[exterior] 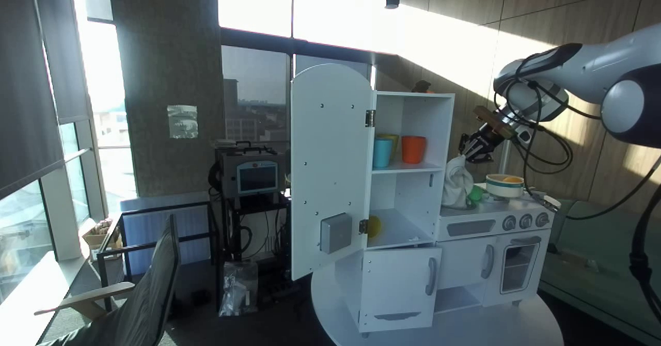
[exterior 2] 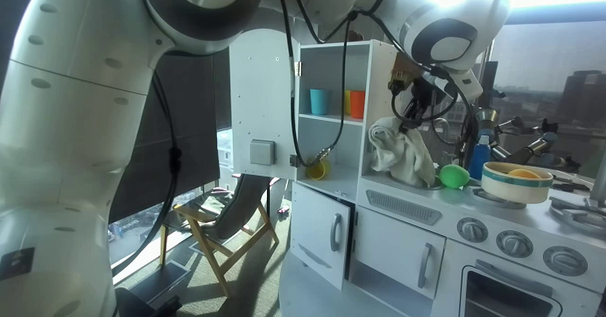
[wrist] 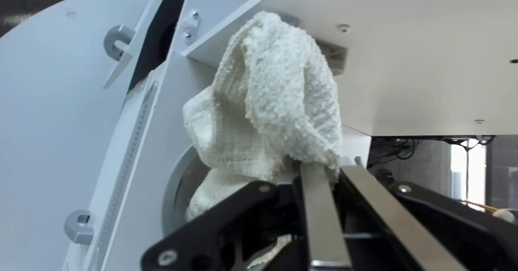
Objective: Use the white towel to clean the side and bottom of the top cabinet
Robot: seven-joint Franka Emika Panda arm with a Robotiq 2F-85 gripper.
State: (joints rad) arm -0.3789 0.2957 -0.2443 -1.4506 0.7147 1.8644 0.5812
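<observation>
Near me, striped bowl (exterior 2: pixel 512 190), well apart from the top cabinet (exterior 2: pixel 381 78). Next, gripper (wrist: pixel 333 173) clamped on white towel (exterior 2: pixel 402 152), hanging just beside the cabinet's outer side. Farther, inside the cabinet: blue cup (exterior 2: pixel 320 101), orange cup (exterior 2: pixel 358 104).

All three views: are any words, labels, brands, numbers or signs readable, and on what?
None can be read.
Gray device with a screen: red mark and apparent lettering, too small and blurred to read.
Dark patch on the robot arm: pale marks, too blurred to read.
</observation>
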